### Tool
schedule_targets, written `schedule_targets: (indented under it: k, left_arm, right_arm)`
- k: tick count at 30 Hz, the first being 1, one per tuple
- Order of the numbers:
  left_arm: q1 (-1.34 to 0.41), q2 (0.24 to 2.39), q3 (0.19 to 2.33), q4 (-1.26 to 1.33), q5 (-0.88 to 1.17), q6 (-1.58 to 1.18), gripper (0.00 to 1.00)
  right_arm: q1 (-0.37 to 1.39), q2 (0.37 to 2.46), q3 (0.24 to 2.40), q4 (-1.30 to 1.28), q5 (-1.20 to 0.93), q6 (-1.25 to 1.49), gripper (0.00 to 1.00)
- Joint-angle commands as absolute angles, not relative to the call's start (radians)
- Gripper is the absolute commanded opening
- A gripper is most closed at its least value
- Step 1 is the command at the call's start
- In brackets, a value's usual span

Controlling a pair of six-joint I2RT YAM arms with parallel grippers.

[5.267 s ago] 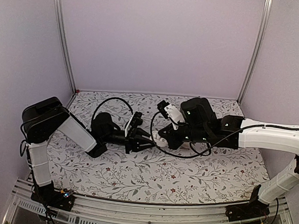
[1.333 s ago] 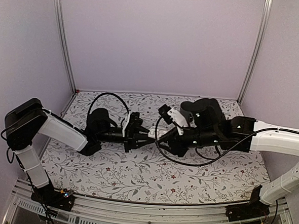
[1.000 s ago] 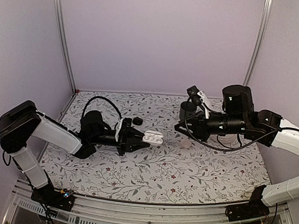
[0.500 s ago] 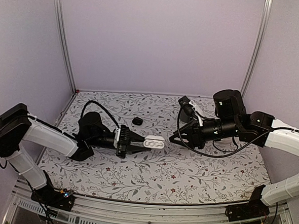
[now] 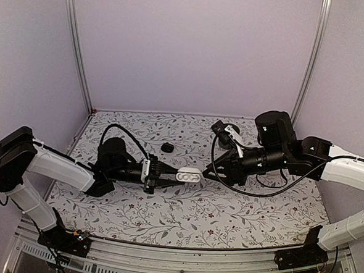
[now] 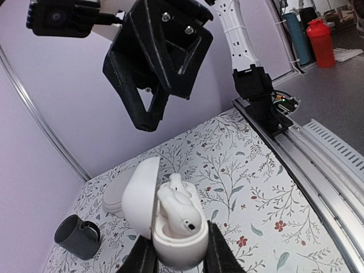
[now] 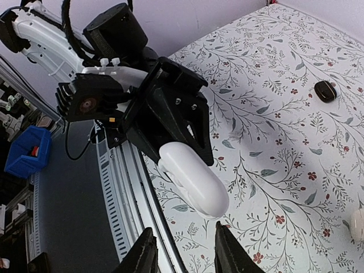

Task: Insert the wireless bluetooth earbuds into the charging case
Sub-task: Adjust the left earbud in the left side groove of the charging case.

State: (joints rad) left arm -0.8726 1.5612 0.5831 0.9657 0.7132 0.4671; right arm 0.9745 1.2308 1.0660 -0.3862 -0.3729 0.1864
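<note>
The white charging case [image 6: 182, 242] is held in the air over the middle of the flower-patterned table [image 5: 183, 220], clamped at its base between the two fingers of the left gripper [image 6: 181, 259]. Its lid [image 6: 139, 196] stands open, hinged back to one side. A white earbud [image 6: 175, 196] sits in the socket next to the lid. Whether the second socket is also filled cannot be told from these views.

The right gripper [image 7: 183, 253] reaches in from the right and points its fingertips at the open mouth of the case, close to it but not touching. Its jaws are parted and nothing shows between them. Seen from above, the two arms meet nose to nose near the table's centre, with the case between them, the left arm stretched low along the table and the right arm angled down from the far right.

A small black object [image 5: 167, 147] lies on the table beyond the left gripper, toward the far side. In the left wrist view a dark mug [image 6: 77, 236] stands upright on the table, and a white oval object [image 6: 116, 196] lies just beside it, partly behind the open lid. Lilac walls close the table in on the left, right and far sides.
</note>
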Motion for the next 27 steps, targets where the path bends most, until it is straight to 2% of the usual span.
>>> schedule_targets:
  k: [1,16,23,27]
  left_arm:
    - [-0.884,1.54,0.595,0.973,0.704,0.47,0.0]
    - [-0.876,1.561,0.614,1.014,0.742,0.371,0.0]
    - [-0.85,1.598,0.639,1.041,0.797,0.248,0.0]
    - [-0.846,1.613,0.656,1.044,0.819,0.187,0.0]
  right_arm:
    - [0.994,1.248,1.094,-0.384,-0.352,0.189,0.35]
    - [1.011,1.274,1.091,-0.372,-0.353,0.198,0.32]
    - [1.019,1.307,1.096,-0.332,-0.454,0.211,0.28]
    - [1.023,1.349,1.128,-0.318,-0.472,0.213,0.29]
